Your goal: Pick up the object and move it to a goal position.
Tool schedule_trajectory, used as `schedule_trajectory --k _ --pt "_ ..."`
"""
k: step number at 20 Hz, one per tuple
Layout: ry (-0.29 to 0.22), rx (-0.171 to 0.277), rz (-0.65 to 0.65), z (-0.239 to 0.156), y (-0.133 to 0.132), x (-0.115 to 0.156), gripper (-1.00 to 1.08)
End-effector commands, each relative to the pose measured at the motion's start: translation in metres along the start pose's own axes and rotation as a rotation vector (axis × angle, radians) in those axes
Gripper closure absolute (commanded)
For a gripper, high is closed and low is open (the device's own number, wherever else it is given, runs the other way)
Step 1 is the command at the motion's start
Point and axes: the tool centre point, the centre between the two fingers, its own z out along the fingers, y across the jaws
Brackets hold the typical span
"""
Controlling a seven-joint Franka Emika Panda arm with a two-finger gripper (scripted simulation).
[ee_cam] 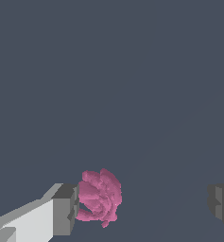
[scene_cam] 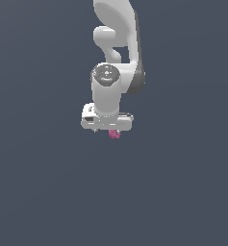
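The object (ee_cam: 100, 196) is a small magenta-pink lumpy blob. In the wrist view it lies between my two fingers, right against one finger pad (ee_cam: 65, 210) and well apart from the other pad (ee_cam: 221, 203). My gripper (ee_cam: 142, 208) is open around it. In the exterior view the white arm points straight down, the gripper (scene_cam: 107, 129) hides only a small part of the object, and the pink rest (scene_cam: 114, 134) shows below the hand.
A plain dark grey-blue surface (scene_cam: 183, 192) lies all around the arm. No other object shows in either view.
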Motion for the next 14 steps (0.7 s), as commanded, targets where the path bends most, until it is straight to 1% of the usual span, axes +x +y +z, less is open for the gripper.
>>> schedule_trajectory --k 1,8,14 --pt "0.001 0.001 0.004 0.002 -0.001 -0.001 -0.92" --pt "0.013 0.013 0.053 0.015 -0.011 -0.014 -0.92" --pt "0.031 0.032 0.135 0.035 -0.024 -0.036 -0.92"
